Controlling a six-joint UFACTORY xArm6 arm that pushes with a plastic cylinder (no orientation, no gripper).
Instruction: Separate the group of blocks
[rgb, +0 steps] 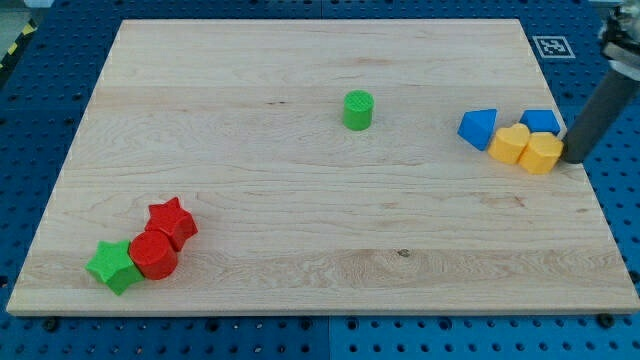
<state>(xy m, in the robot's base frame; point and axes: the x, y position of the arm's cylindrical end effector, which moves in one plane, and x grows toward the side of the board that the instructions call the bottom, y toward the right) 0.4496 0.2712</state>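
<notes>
At the view's right, four blocks sit bunched together: a blue triangular block (478, 128), a blue block (541, 121), a yellow block (511, 144) and a second yellow block (541, 153). My tip (574, 160) is at the board's right edge, just right of the second yellow block, touching or nearly touching it. At the view's lower left is another cluster: a red star (172, 221), a red rounded block (153, 254) and a green star (113, 265), all touching. A green cylinder (358, 109) stands alone near the top centre.
The wooden board (300, 200) lies on a blue perforated table. A black and white marker tag (553, 46) sits off the board at the view's upper right.
</notes>
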